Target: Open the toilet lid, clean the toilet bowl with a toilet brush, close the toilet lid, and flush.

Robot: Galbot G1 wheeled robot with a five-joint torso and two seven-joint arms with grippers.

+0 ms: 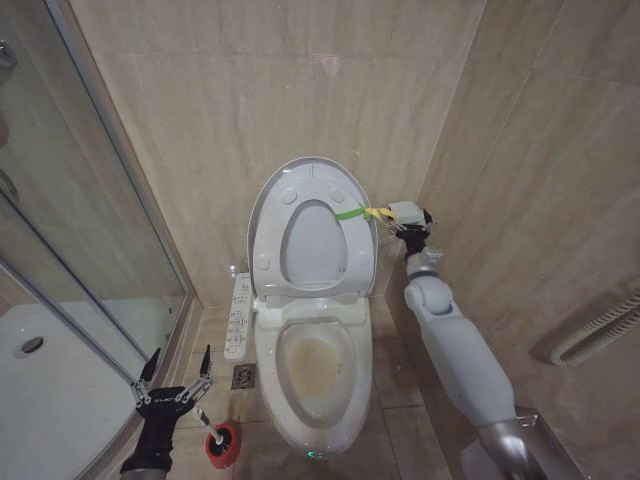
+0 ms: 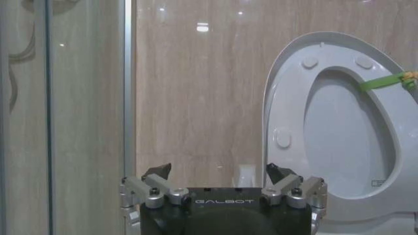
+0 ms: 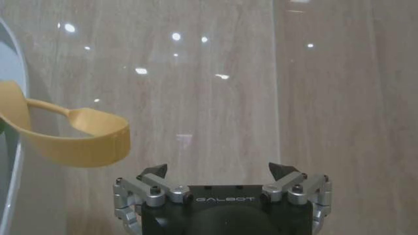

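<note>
One glossy white oval toilet lid [image 1: 312, 225] stood raised over one stained ceramic toilet bowl [image 1: 312, 372]; left gripper [image 1: 174, 381] and right gripper [image 3: 222, 171] gaped empty amid beige tiled walls [image 1: 250, 90].

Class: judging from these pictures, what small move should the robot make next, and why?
Probably lower the open left hand onto the toilet brush. The toilet lid already stands up, the toilet bowl shows its stain, and the right hand has let go of the strap.
</note>
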